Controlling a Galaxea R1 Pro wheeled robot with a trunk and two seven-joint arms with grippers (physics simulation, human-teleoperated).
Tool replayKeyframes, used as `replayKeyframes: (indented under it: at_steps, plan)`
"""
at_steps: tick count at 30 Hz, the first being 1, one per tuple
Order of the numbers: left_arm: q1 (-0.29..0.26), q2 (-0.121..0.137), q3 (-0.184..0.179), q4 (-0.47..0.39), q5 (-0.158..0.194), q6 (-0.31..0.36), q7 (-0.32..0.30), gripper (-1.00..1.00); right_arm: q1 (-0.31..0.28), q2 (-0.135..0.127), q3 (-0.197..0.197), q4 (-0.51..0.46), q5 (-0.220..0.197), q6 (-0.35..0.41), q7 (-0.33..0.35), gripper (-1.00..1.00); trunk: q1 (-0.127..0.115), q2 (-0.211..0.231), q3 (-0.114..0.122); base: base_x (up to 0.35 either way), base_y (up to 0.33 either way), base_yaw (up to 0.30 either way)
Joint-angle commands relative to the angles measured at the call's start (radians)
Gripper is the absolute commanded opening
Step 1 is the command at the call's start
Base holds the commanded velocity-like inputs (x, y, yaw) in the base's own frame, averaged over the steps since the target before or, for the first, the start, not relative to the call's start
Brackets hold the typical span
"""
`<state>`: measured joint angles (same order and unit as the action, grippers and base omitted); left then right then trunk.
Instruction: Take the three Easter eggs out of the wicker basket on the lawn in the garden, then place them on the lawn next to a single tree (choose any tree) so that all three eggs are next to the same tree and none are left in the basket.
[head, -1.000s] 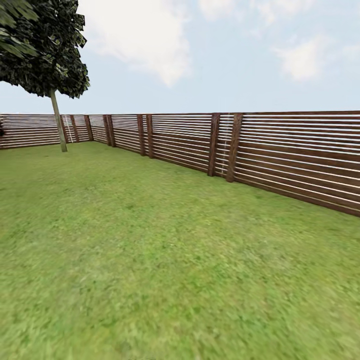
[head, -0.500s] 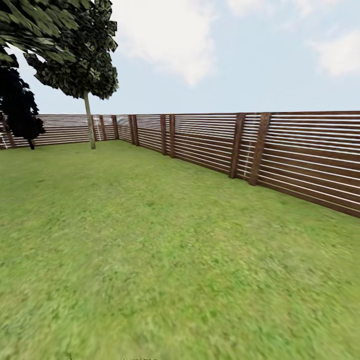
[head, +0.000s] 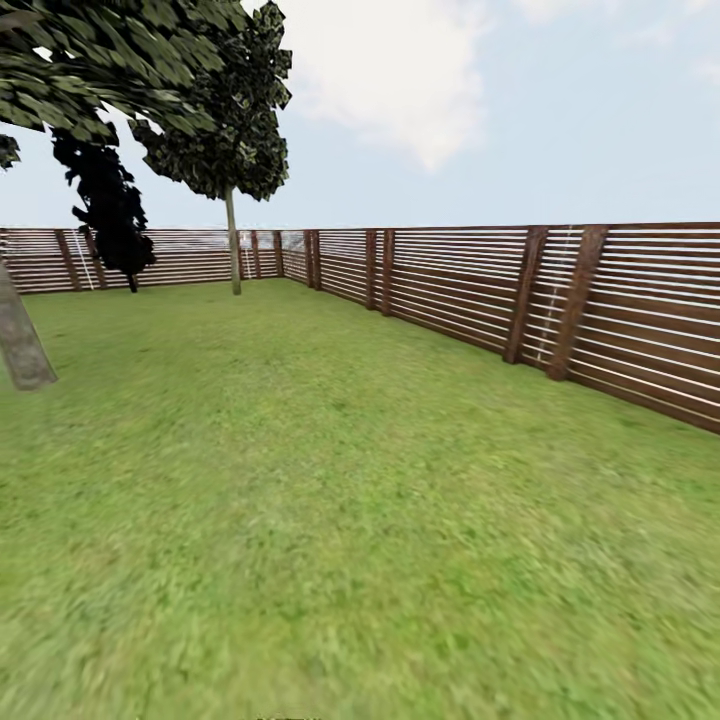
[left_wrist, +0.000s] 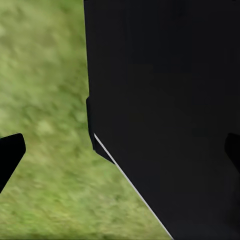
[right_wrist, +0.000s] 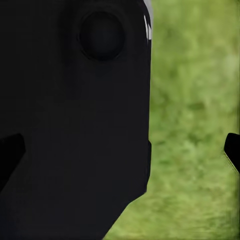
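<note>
Bordering open lawn (head: 330, 500): slatted fence (head: 560, 300)

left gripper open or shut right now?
Open. In the left wrist view the left gripper has its fingertips at opposite frame edges, far apart, nothing held between them; lawn and a dark robot body lie beyond.

Two pale-trunked trees (head: 233, 255), perhaps one dark cypress (head: 110, 215), one slatted fence (head: 480, 290), one lawn (head: 330, 500)

Bright even daylight, no cast shadows, lawn (head: 330, 520) blurred near, softly rendered throughout
</note>
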<state>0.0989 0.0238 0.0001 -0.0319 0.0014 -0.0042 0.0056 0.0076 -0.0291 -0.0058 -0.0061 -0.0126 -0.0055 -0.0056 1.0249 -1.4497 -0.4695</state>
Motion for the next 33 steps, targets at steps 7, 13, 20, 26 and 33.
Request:
replayKeyframes:
  at_steps: [7,13,20,26,33]
  plan:
    - [0.000,-0.001,0.000,-0.002,0.000,0.000,0.001,1.00,0.000,0.000,0.000,0.000,-0.001,-0.001,0.000,1.00,0.000,0.000,-0.001,0.000,0.000,0.290]
    - [0.000,-0.001,0.000,-0.002,0.000,0.000,0.001,1.00,0.000,0.000,0.000,0.000,-0.001,-0.001,0.000,1.00,0.000,0.000,-0.001,0.000,0.000,0.290]
    - [0.000,-0.001,0.000,-0.002,0.000,0.000,0.001,1.00,0.000,-0.001,0.000,-0.001,-0.001,-0.001,-0.001,1.00,0.000,0.000,-0.001,0.000,0.000,0.290]
    - [0.000,-0.001,0.000,-0.001,0.000,0.000,0.001,1.00,0.000,-0.002,0.000,-0.001,-0.001,-0.002,-0.001,1.00,0.000,0.000,-0.001,0.000,0.000,0.290]
    - [0.000,-0.001,0.000,0.000,0.000,0.000,0.001,1.00,0.000,-0.002,0.000,-0.001,-0.001,-0.001,0.000,1.00,0.000,0.000,-0.001,0.000,0.000,0.290]
